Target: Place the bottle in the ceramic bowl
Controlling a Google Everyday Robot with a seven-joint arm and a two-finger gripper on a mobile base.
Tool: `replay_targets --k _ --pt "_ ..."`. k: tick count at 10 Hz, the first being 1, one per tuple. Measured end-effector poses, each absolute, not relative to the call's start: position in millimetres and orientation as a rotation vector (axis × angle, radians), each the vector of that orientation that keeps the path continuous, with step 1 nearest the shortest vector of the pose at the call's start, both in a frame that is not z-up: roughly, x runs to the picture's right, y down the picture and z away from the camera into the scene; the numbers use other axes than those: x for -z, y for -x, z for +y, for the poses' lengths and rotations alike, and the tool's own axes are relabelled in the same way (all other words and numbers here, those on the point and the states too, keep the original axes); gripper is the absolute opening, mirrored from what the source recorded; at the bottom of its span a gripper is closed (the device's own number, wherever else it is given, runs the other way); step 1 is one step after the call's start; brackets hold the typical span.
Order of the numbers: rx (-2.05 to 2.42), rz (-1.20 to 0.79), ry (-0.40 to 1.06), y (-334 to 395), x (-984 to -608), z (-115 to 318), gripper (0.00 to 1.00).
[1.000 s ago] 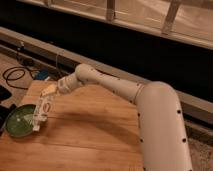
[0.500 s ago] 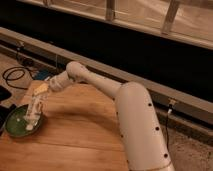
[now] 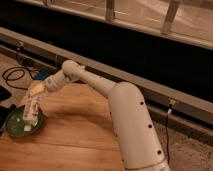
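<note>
The ceramic bowl (image 3: pixel 12 131), dark green with a lighter green inside, sits at the left edge of the wooden table. My gripper (image 3: pixel 38 93) is just above and to the right of the bowl, at the end of the white arm (image 3: pixel 90 82). It is opening at the upper end of the slim white bottle (image 3: pixel 31 113). The bottle hangs steeply tilted, with its lower end down inside the bowl. I cannot tell whether it touches the bowl's bottom.
The wooden table (image 3: pixel 75 140) runs from the bowl to the robot's white body (image 3: pixel 132 130) at the right. Black cables (image 3: pixel 12 75) and a blue object (image 3: pixel 44 74) lie on the floor beyond the table's far left. A dark wall ledge (image 3: pixel 150 85) runs behind.
The arm has swung left and lowered, carrying the bottle from beside the bowl's right rim to over the bowl, so its lower end now dips inside.
</note>
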State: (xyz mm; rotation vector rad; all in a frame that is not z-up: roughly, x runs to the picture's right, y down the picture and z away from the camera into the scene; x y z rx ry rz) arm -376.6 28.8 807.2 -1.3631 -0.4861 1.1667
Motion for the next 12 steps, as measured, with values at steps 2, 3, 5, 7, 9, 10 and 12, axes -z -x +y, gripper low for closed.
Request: replay_targets --k 2,3,5,7,9,10,12 --pt "-1.163 -0.486 1.365 378.7 -806.3 29.8 0.45" --pt "-1.163 -0.486 1.365 378.6 -806.2 29.6 0.53" --pt "-1.165 -0.486 1.364 377.3 -806.8 29.2 0.75" --pt "-1.167 -0.486 1.363 376.6 -807.0 28.8 0.8" --pt "-1.167 -0.486 1.363 376.6 -807.0 28.9 0.8" --pt "-1.167 -0.486 1.364 376.7 -807.1 29.1 0.8" --pt "-1.166 -0.486 1.364 376.9 -806.9 29.2 0.8"
